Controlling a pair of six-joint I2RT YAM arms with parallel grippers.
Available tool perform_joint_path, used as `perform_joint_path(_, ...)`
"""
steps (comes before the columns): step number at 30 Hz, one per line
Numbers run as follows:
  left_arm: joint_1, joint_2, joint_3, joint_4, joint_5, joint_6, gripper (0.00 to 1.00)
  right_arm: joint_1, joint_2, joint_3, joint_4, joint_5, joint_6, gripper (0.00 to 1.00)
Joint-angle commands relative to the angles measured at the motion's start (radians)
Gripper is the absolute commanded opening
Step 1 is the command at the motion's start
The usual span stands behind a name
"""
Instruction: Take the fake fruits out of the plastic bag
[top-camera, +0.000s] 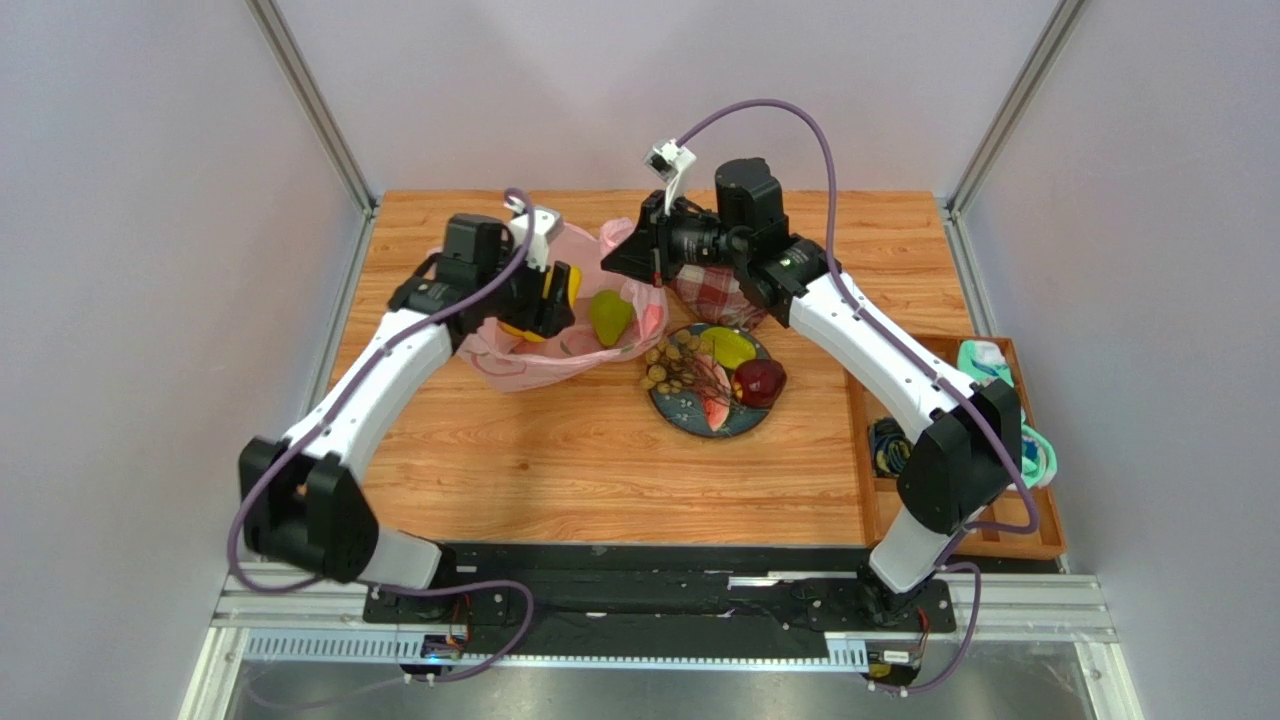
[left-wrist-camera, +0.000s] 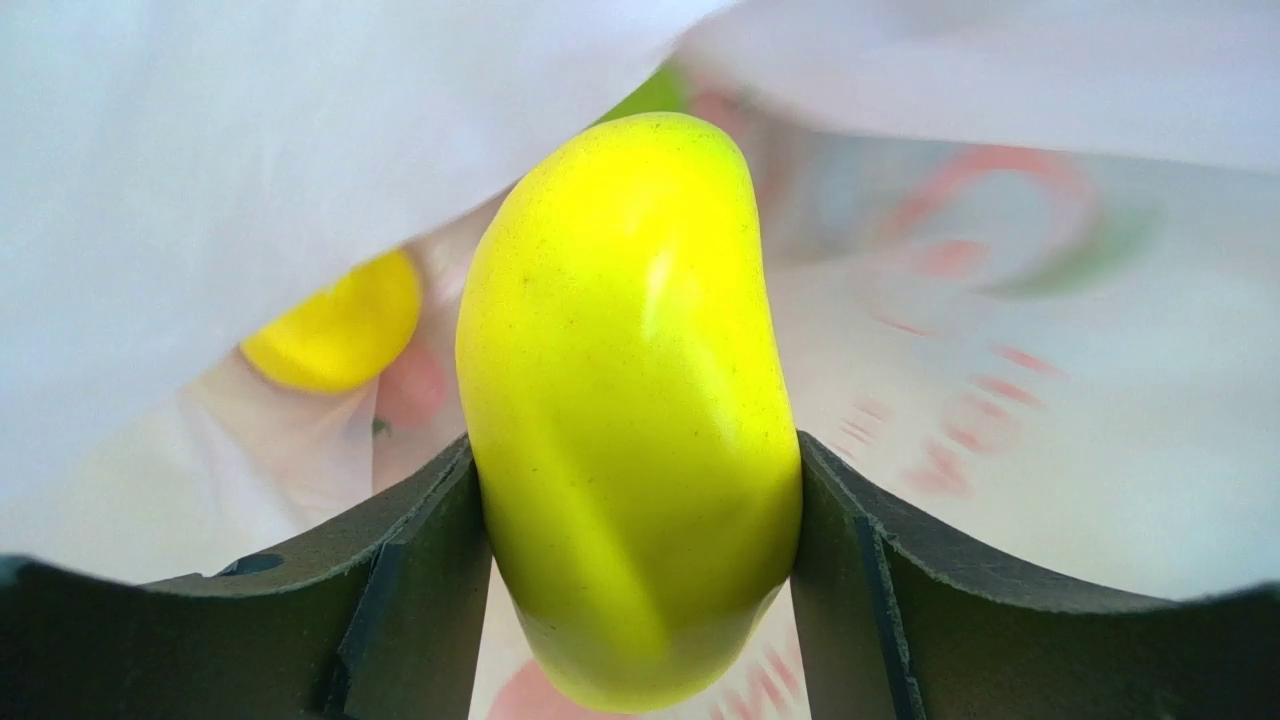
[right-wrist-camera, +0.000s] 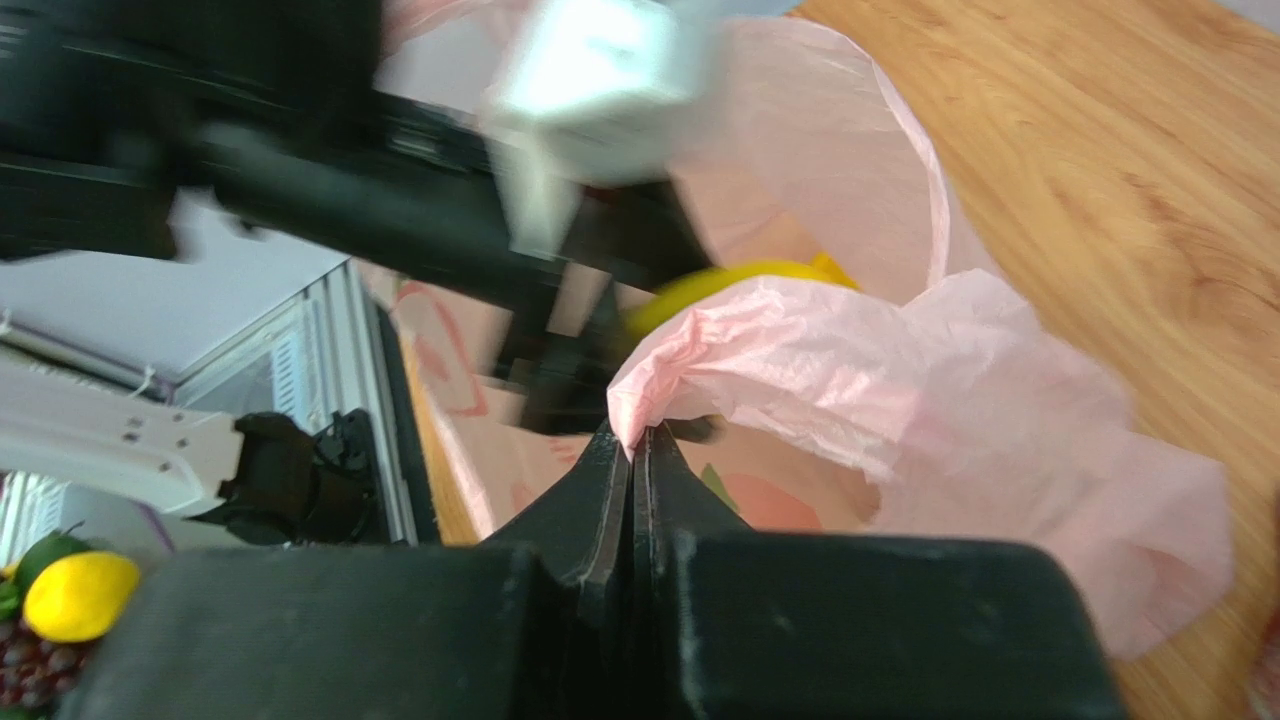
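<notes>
The pink plastic bag (top-camera: 559, 354) lies open at the back left of the table. My left gripper (top-camera: 544, 308) is inside it, shut (left-wrist-camera: 634, 450) on an elongated yellow fruit (left-wrist-camera: 631, 405). A second yellow fruit (left-wrist-camera: 338, 323) lies behind it in the bag, and a green pear-like fruit (top-camera: 609, 318) shows at the bag's right side. My right gripper (top-camera: 637, 258) is shut (right-wrist-camera: 637, 438) on the bag's rim (right-wrist-camera: 781, 360) and holds it up. The dark plate (top-camera: 688, 416) holds a grape bunch (top-camera: 669, 365), a yellow pear (top-camera: 729, 348), a dark red apple (top-camera: 759, 383) and a pink-red slice (top-camera: 714, 405).
A red plaid cloth (top-camera: 714, 293) lies behind the plate under the right arm. A wooden tray (top-camera: 1037, 525) at the table's right edge holds rolled socks (top-camera: 984, 360). Grey walls and metal posts close in the back and sides.
</notes>
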Motion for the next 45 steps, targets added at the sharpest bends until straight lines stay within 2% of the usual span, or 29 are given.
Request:
perform_joint_path(1,0.015,-0.165,0.054,-0.099,0.339,0.079,0.00,-0.025,0.033,0.027,0.004,0.086,0.008,0.00)
perform_joint_path(6,0.007,-0.312,0.124,-0.087,0.442,0.013,0.00,-0.032,0.132,0.122,0.008,0.085,0.016,0.00)
perform_joint_path(11,-0.085,-0.375,0.177,-0.114,0.556,0.139,0.00,-0.078,0.272,0.295,0.013,0.016,0.103,0.00)
perform_joint_path(13,-0.175,-0.363,0.170,-0.145,0.562,0.232,0.00,-0.089,0.333,0.382,0.004,-0.009,0.120,0.00)
perform_joint_path(15,-0.265,-0.323,0.157,-0.192,0.557,0.301,0.00,-0.097,0.358,0.418,0.002,-0.068,0.126,0.00)
perform_joint_path(20,-0.359,-0.211,0.106,-0.191,0.490,0.527,0.00,-0.111,0.346,0.409,0.011,-0.096,0.132,0.00)
perform_joint_path(24,-0.383,-0.112,0.077,-0.125,0.430,0.627,0.00,-0.109,0.321,0.378,0.013,-0.101,0.131,0.00)
perform_joint_path(26,-0.413,-0.047,0.078,-0.103,0.360,0.735,0.00,-0.109,0.298,0.348,0.013,-0.102,0.120,0.00)
perform_joint_path(30,-0.435,0.051,0.094,-0.100,0.319,0.897,0.00,-0.111,0.260,0.291,0.027,-0.085,0.117,0.00)
perform_joint_path(35,-0.449,0.160,0.146,-0.246,0.324,1.212,0.00,-0.111,0.243,0.275,0.028,-0.084,0.111,0.00)
perform_joint_path(39,-0.464,0.209,0.131,-0.289,0.300,1.445,0.00,-0.109,0.223,0.251,0.042,-0.075,0.115,0.00)
perform_joint_path(42,-0.475,0.274,0.160,-0.329,0.272,1.526,0.00,-0.104,0.211,0.231,0.044,-0.076,0.118,0.00)
perform_joint_path(45,-0.485,0.341,0.247,-0.375,0.258,1.541,0.00,-0.098,0.189,0.208,0.050,-0.078,0.118,0.00)
